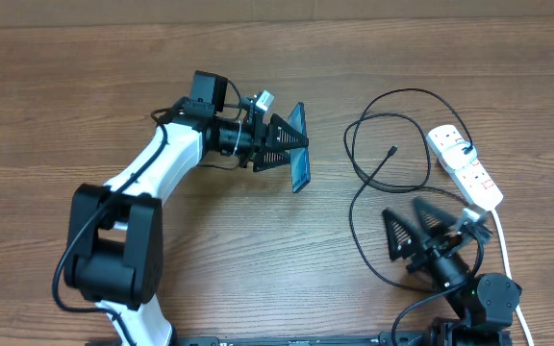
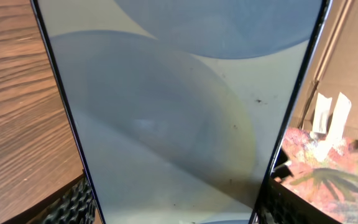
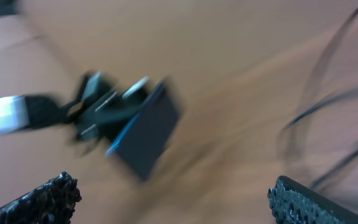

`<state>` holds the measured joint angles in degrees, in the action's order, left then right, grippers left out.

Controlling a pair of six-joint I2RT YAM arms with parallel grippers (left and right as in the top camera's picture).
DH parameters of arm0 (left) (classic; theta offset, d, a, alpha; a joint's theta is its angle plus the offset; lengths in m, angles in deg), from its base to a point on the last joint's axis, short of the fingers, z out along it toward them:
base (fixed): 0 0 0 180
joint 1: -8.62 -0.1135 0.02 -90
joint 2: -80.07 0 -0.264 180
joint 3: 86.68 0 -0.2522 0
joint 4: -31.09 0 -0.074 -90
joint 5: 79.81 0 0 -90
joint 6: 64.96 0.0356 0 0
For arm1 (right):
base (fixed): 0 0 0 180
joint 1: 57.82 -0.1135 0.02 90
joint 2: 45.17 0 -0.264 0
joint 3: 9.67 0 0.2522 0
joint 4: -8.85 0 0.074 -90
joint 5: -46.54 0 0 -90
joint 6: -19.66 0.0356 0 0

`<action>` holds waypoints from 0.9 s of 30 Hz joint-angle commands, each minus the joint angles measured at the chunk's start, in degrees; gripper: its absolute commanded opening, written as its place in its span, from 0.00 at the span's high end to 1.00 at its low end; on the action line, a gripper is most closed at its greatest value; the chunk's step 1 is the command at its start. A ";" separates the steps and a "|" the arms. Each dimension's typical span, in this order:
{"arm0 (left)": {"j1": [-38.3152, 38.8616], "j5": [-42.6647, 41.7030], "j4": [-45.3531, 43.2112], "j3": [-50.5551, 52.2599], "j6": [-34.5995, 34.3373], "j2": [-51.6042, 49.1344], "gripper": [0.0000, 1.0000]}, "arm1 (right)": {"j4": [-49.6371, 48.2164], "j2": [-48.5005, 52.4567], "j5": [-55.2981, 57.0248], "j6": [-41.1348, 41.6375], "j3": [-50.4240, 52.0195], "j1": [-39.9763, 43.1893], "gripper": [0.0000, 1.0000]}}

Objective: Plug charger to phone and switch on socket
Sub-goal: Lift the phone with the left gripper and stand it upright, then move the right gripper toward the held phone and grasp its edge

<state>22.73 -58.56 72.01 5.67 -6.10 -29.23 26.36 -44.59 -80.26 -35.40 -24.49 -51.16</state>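
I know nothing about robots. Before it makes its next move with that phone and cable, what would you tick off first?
1. phone held firmly in the left hand: ok.
2. right hand open and empty: ok.
3. charger tip in plain sight, apart from the right hand: ok.
4. Phone's port turned toward the charger tip: cannot tell.
5. socket switch position: cannot tell, too small.
6. Right wrist view sharp enough to aim by: not ok, blurred.
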 commanded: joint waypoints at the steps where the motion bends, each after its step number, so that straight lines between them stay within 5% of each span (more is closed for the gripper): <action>1: -0.28 -3.02 -0.42 -2.05 1.03 5.62 0.43 | -0.02 -0.42 -17.75 15.02 0.61 -0.33 0.00; 6: -0.26 -3.04 -0.37 -2.03 -0.85 5.92 0.44 | -5.03 -0.39 -14.71 14.19 0.61 -0.33 0.00; 16: -0.22 -2.67 -0.42 -2.05 -1.88 5.92 0.43 | -5.35 -0.39 -13.29 -1.20 -0.28 -3.67 0.01; 24: -0.22 -2.64 -0.42 -2.03 -1.90 5.92 0.43 | 21.86 0.39 10.01 -19.47 -17.29 -10.45 0.01; 27: -0.22 -2.64 -0.44 -2.03 -1.90 5.92 0.43 | 27.04 3.08 15.50 -20.46 -24.39 -12.70 0.01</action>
<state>22.73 -58.76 71.85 5.15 -7.85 -25.10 50.97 -43.65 -75.60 -49.65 -41.63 -61.87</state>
